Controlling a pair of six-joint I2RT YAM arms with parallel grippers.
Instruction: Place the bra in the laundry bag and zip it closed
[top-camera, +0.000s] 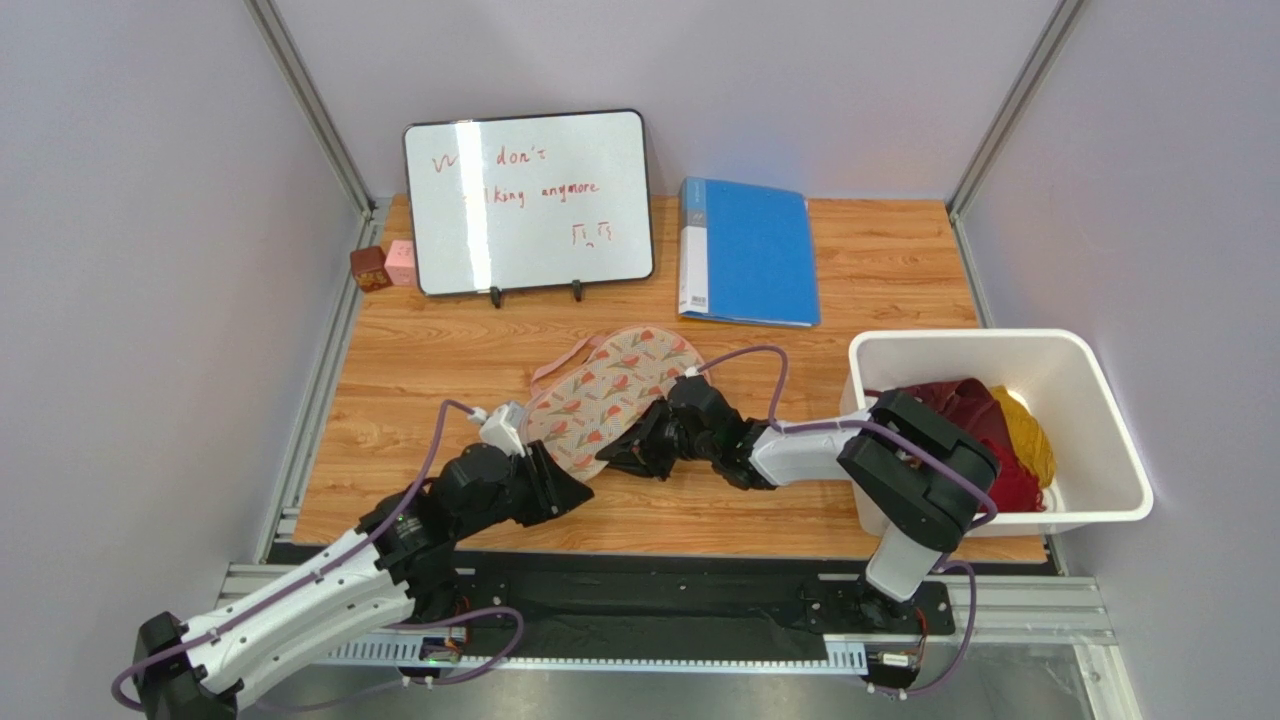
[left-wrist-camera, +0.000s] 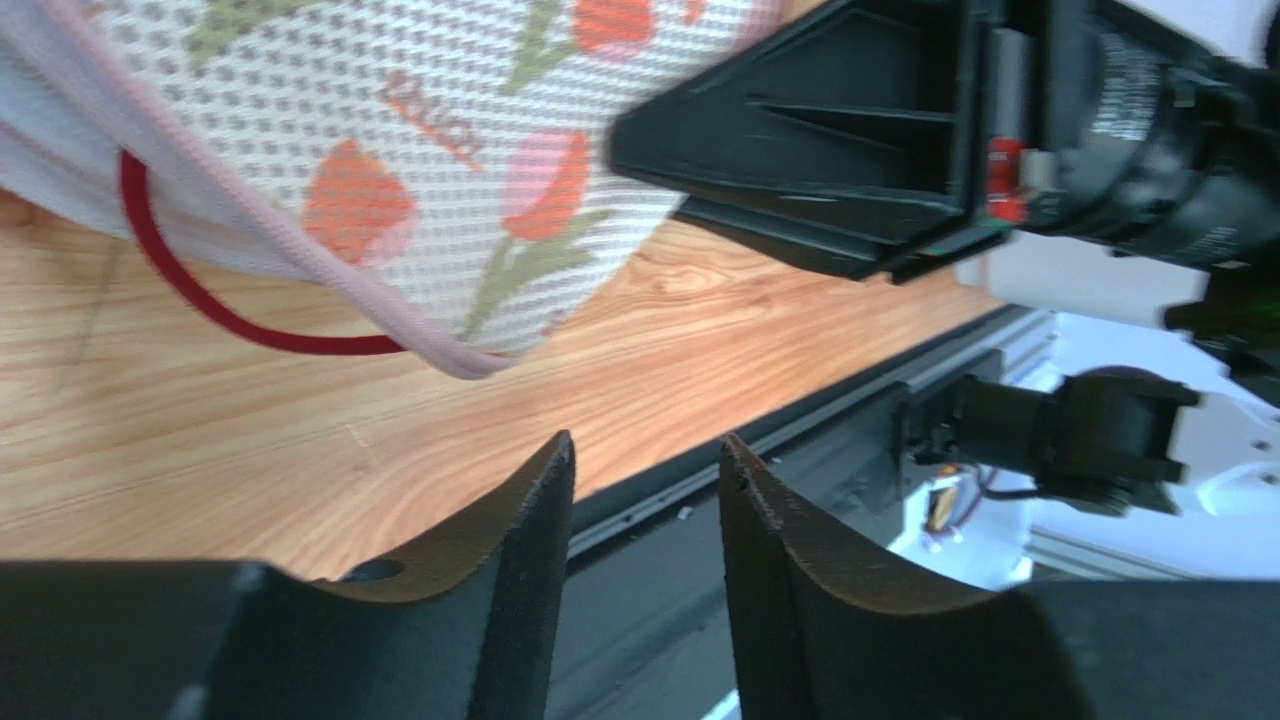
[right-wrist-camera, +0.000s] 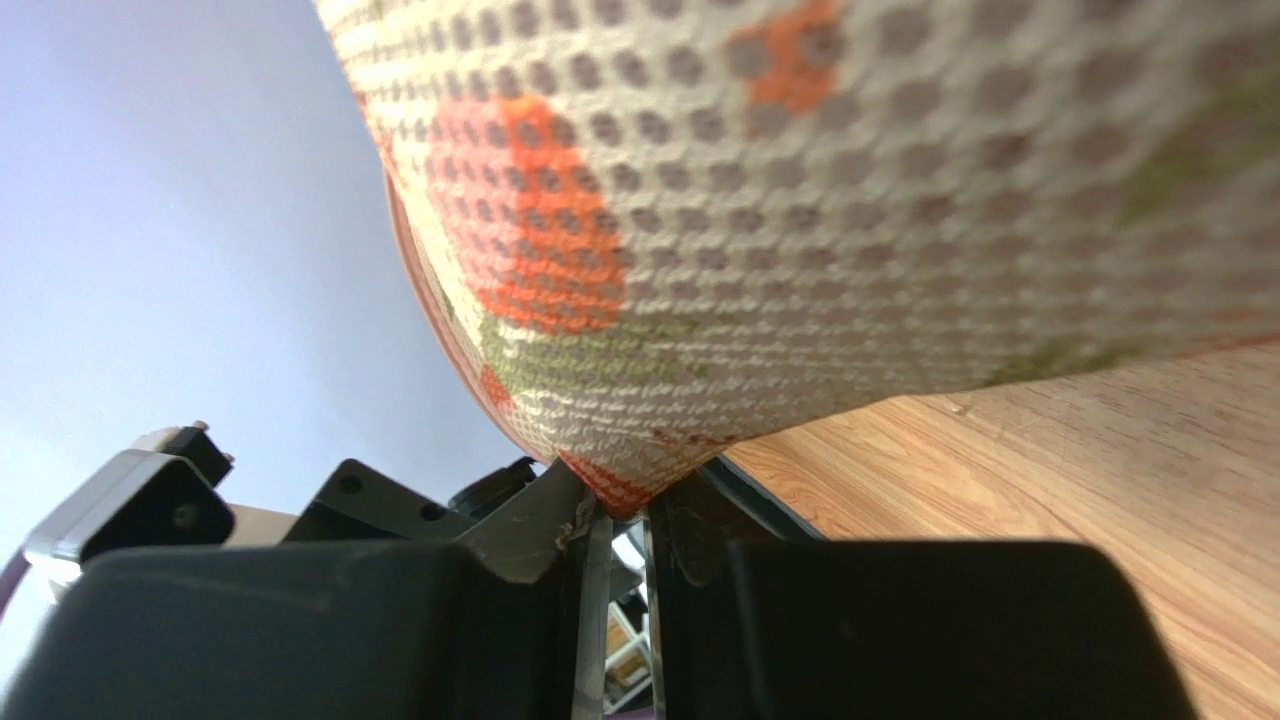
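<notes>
The laundry bag (top-camera: 616, 387), cream mesh with a pink-and-green flower print, lies mid-table. My right gripper (top-camera: 639, 450) is shut on its near edge; in the right wrist view the jaws (right-wrist-camera: 628, 503) pinch the bag's rim (right-wrist-camera: 646, 477) and the mesh (right-wrist-camera: 842, 210) rises above them. My left gripper (top-camera: 579, 488) is open and empty just left of that edge; in the left wrist view (left-wrist-camera: 643, 450) it sits below the bag's corner (left-wrist-camera: 451, 195). Of the bra, only a thin dark red strap (left-wrist-camera: 188, 285) shows, looping out under the bag's pink trim. The cups are hidden.
A white plastic bin (top-camera: 1104, 435) with red and yellow clothes stands at the right. A whiteboard (top-camera: 529, 198), a blue folder (top-camera: 747, 251) and two small blocks (top-camera: 383, 266) stand at the back. The table's front edge and black rail (left-wrist-camera: 781, 435) are just behind my left fingers.
</notes>
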